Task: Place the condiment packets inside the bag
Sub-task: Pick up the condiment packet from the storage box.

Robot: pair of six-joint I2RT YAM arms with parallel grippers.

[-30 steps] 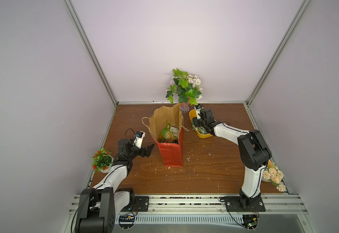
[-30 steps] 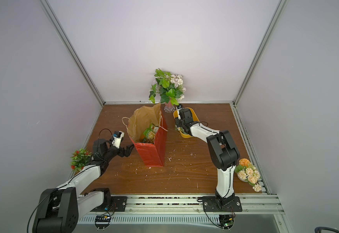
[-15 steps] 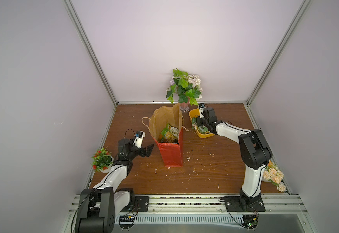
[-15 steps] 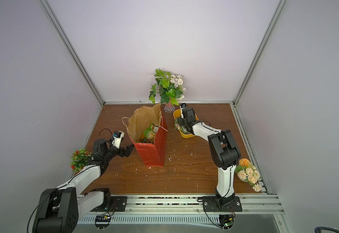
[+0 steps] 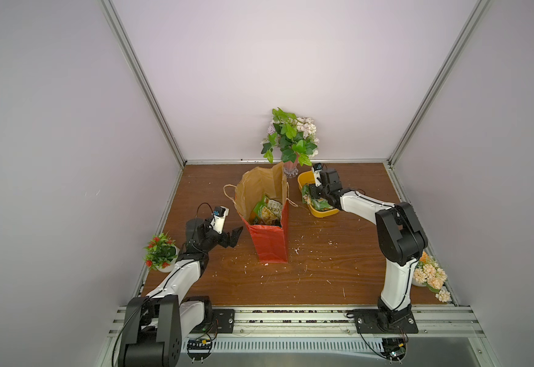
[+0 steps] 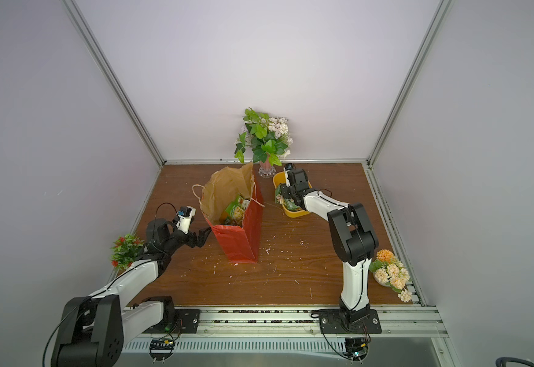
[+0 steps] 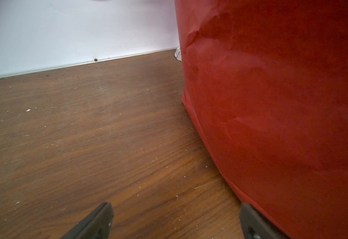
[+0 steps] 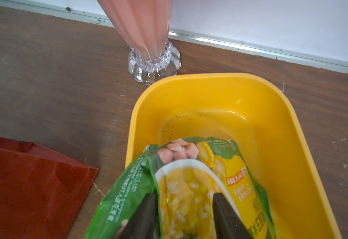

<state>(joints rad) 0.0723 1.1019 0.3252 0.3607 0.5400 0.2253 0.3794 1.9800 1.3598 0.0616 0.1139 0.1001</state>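
Some condiment packets (image 5: 267, 211) lay inside the bag (image 5: 268, 244), which stood upright with bare table (image 5: 338, 263) around it. The left gripper (image 5: 232, 236) gaped empty just beside its red wall. The right gripper (image 8: 184, 196) straddled a packet (image 8: 189, 165) overhanging the yellow tub (image 8: 272, 115). Its fingers were cut off at the frame's edge, so I could not tell whether they gripped.

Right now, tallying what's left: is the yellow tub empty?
Not empty: a condiment packet lies in the yellow tub, overhanging its rim.

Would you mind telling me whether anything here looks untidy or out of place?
Pale crumbs are scattered over the wooden table around the red bag, and one condiment packet lies crumpled across the yellow tub's rim, partly outside it.
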